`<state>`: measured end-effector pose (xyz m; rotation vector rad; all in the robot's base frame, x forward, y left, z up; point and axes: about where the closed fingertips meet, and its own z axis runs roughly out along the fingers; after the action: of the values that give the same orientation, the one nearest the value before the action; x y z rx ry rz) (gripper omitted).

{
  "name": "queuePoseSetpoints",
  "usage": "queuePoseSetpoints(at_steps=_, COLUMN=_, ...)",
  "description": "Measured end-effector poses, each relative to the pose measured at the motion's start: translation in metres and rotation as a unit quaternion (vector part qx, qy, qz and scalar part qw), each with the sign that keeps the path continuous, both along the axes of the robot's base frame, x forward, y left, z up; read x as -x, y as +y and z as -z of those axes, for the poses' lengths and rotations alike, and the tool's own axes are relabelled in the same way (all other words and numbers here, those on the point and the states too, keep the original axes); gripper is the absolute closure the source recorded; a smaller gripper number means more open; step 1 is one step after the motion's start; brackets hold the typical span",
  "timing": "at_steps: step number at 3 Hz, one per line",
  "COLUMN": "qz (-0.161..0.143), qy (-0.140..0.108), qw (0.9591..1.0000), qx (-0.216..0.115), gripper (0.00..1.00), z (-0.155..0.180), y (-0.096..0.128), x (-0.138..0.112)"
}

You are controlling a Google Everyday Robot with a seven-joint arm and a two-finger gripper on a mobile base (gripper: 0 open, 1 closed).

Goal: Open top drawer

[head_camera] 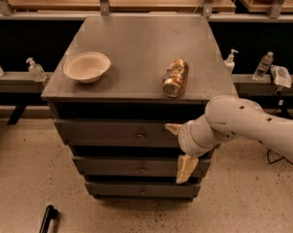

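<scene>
Lab with workbenches (137, 1), sanitizer bottles (36, 71); pincer (179, 148) before the top drawer (103, 132).

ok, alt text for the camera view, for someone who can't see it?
The robot arm's open tool sits in front of the closed top drawer, just right of its brass knob. On the grey cabinet top are a white bowl and a dented can on its side.

Cream claw (176, 152) at grey top drawer (107, 132)
</scene>
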<state>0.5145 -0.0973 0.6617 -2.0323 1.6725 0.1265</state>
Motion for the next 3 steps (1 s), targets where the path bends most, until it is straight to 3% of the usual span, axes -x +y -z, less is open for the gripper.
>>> queuePoseSetpoints(at_steps=1, qz=0.0, qy=-0.01, qw=0.9999, qx=-0.004, gripper=0.0, z=0.0008, y=-0.0026, x=-0.0145)
queuePoseSetpoints(at_steps=3, qz=0.0, qy=-0.012, qw=0.9999, qx=-0.007, gripper=0.0, z=0.0004, y=-0.004, x=-0.0169)
